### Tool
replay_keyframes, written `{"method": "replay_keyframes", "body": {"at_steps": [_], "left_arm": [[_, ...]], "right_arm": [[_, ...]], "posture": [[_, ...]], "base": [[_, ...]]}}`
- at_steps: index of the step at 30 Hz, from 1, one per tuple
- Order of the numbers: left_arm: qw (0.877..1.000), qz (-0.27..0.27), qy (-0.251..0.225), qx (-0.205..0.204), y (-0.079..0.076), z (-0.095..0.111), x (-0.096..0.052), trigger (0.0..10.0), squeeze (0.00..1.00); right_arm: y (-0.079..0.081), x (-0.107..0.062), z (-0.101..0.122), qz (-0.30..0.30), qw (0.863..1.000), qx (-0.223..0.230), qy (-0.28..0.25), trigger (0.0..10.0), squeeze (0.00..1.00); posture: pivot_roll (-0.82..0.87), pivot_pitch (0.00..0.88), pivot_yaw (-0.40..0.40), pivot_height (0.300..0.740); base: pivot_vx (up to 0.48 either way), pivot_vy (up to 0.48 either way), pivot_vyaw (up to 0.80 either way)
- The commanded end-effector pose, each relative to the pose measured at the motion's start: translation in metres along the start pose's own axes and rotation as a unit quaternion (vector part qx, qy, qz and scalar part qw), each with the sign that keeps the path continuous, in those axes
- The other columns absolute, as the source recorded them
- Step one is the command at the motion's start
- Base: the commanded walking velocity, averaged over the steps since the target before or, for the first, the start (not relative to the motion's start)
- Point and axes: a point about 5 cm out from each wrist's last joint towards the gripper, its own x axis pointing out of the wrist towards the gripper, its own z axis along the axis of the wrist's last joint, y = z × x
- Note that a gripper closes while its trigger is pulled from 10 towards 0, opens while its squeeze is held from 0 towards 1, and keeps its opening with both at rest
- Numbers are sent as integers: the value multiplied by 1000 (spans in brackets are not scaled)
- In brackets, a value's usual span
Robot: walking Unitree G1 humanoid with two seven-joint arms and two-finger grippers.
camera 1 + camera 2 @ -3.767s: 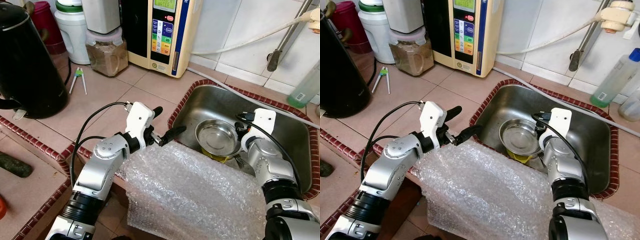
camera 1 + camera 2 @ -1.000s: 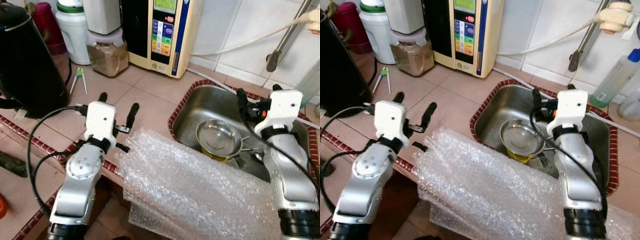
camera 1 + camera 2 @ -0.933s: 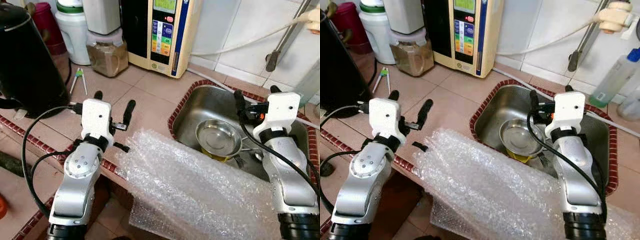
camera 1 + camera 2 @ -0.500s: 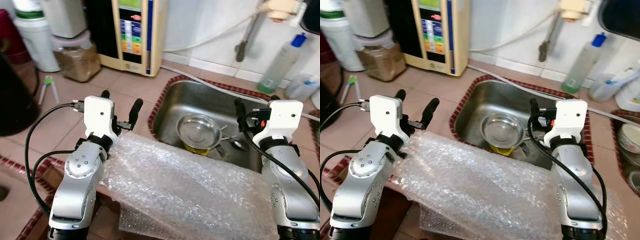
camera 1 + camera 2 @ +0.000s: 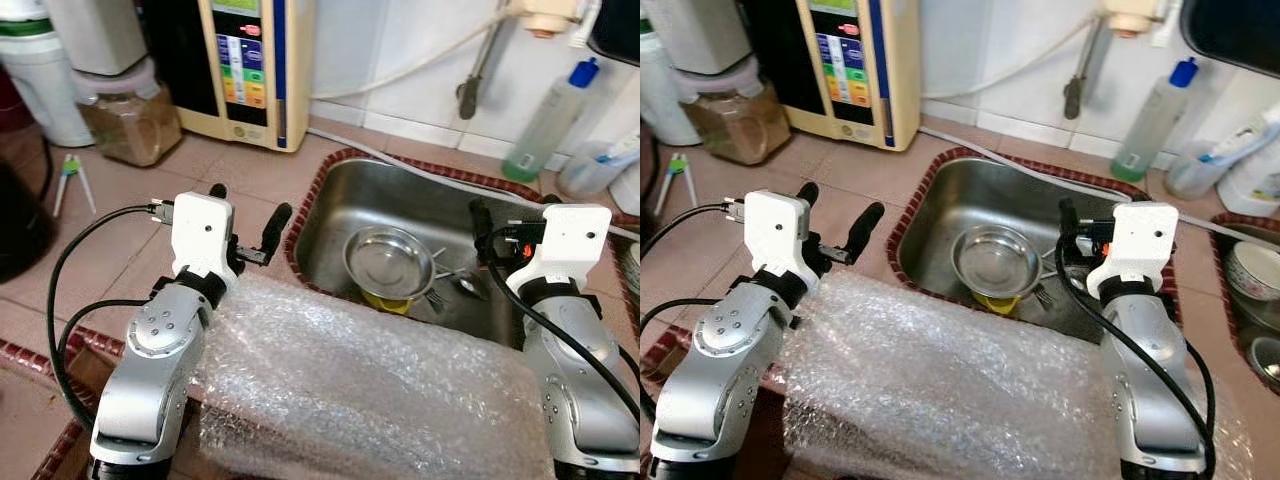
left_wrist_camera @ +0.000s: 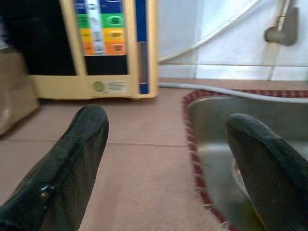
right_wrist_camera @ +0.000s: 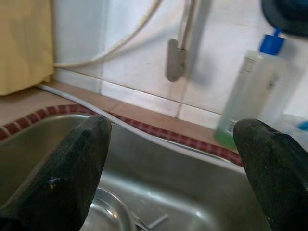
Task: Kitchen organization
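From my head's left eye, my left pincer [image 5: 245, 222] is raised over the tiled bench [image 5: 130, 210], fingers spread and gripping nothing, just beside the left rim of the steel sink [image 5: 345, 195]. My right pincer [image 5: 510, 215] is lifted over the sink's right side; one black finger rises beside its white housing. A steel bowl [image 5: 388, 262] sits in the basin on something yellow, with cutlery [image 5: 450, 280] just beside it. A sheet of bubble wrap [image 5: 360, 390] drapes over the bench edge between my two arms. At the back stands a cream appliance [image 5: 255, 65] with a panel of coloured buttons; its lettering is too small to read. A jar of brown powder [image 5: 125, 120] is to its left.

From the right eye, a clear bottle with a blue cap [image 5: 1152, 115] stands against the white wall tiles, holding a little green liquid. A hose [image 5: 1010, 75] runs along the wall, and a patterned bowl [image 5: 1248, 270] rests at the far right.

Along my left wrist, both fingers [image 6: 72, 159] stand wide apart and released, the sink's red-trimmed rim between them. The appliance panel shows green, yellow and orange blocks, the text blurred.

Along my right wrist, the fingers [image 7: 72, 163] are likewise parted and unladen above the basin, the bowl's rim below. The bottle's label cannot be read.
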Motion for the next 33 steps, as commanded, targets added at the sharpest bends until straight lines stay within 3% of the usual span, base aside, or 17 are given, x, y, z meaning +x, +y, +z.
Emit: {"method": "replay_keyframes", "body": {"at_steps": [1, 7, 33], "left_arm": [[1000, -2, -3, 5, -2, 4, -1, 10000, 0], [1000, -1, 0, 5, -2, 5, -1, 10000, 0], [1000, -3, 6, 4, -3, 6, 2, 10000, 0]], "right_arm": [[-1, -2, 6, 1, 1000, -3, -8, 10000, 0], [-5, 0, 8, 0, 1000, -3, -9, 10000, 0], [-2, 3, 8, -10, 1000, 8, -9, 10000, 0]], "posture": [[12, 98, -34, 740], [15, 101, -32, 740], [14, 96, -25, 740]], "base": [[0, 0, 0], [0, 0, 0], [-280, 0, 0]]}}
